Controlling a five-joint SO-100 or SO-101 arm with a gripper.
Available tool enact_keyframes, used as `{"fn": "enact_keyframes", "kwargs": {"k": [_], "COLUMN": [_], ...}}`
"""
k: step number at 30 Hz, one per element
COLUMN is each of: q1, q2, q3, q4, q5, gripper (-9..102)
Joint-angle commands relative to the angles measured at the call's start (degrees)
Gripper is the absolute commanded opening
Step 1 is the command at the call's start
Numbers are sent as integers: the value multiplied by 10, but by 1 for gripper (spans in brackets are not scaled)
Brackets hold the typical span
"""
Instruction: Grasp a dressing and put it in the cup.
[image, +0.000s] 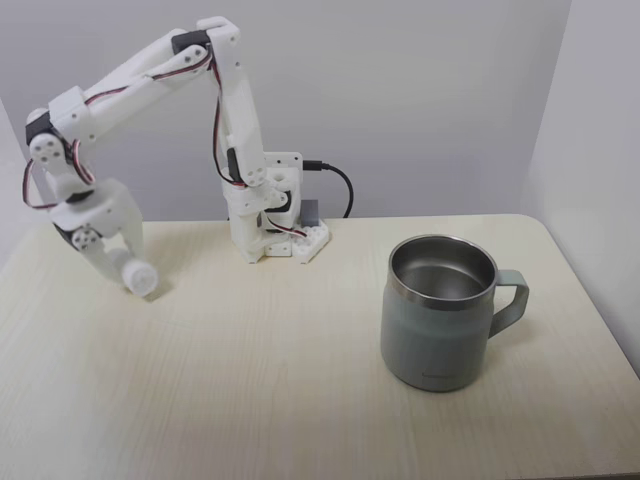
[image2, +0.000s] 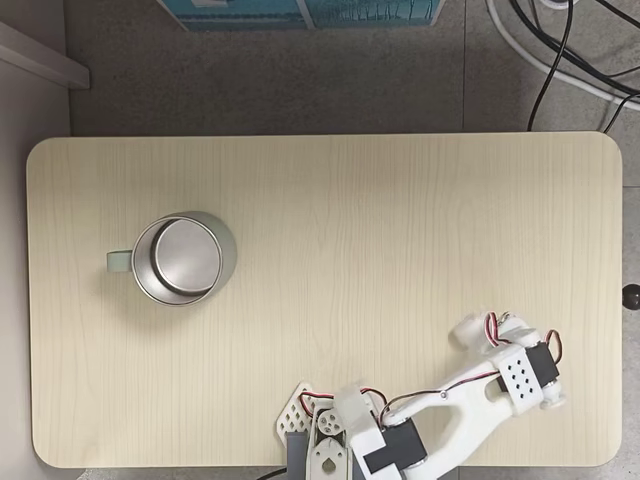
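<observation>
Dressing (image: 141, 277) is sitting at about 9 o'clock in a fixed view, a little white roll low over the counter (image: 250, 380) with the gripper (image: 133, 274) right on it. Fingers look clamped on the dressing from here, one white finger (image: 108, 262) angled down onto its left side, but honestly white on white makes the contact hard to read. I can't tell if the roll is touching the wood or just off it. The cup (image: 440, 312) is way over at 4 o'clock, upright, handle pointing right, steel inside looks empty. For the step in hand I'd lift straight up first, high enough to clear the rim, then swing across and only let go once centred over the opening.

Top-down fixed view: cup (image2: 184, 258) at 9 o'clock, well apart from the arm, which is down at 5 o'clock by the counter (image2: 320, 200) edge. The dressing (image2: 467, 332) peeks out as a round white end past the gripper (image2: 478, 335); the fingers are mostly buried under the wrist, and the arm base is cut off at the bottom.
</observation>
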Motion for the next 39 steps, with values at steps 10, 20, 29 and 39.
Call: {"fn": "enact_keyframes", "kwargs": {"k": [10,20,29,39], "q1": [-69,-292,-693,-980], "q2": [-209,-362,-506,-508], "q3": [240,247,230,138], "q4": [253,252,169,38], "q5": [86,197,272,228], "gripper": [0,0,0,1]}}
